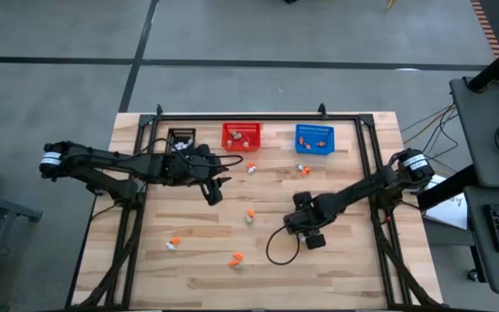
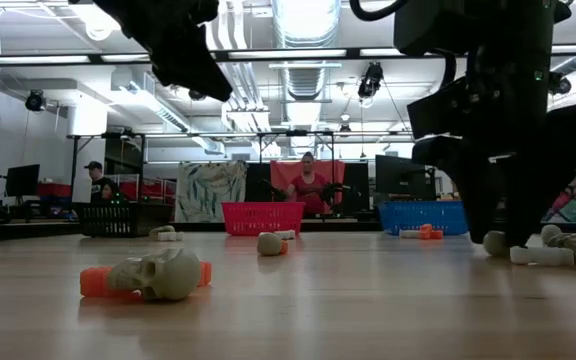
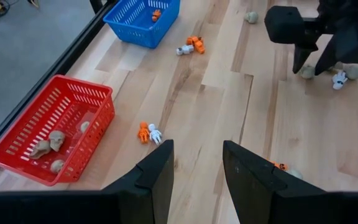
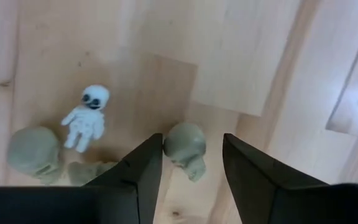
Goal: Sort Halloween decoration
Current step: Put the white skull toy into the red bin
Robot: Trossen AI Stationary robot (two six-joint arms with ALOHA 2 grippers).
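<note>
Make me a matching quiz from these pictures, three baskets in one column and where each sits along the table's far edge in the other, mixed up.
Things:
1. black basket
2. red basket
3. blue basket

Places, seen from above:
A. middle of the row
B. end on the right arm's side
C. end on the left arm's side

Pairs: 1-C, 2-A, 3-B

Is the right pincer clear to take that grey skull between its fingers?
Probably yes. The right pincer hangs open directly over the grey skull, which sits between its fingers; the white skeleton lies off to one side, outside the gap.
</note>
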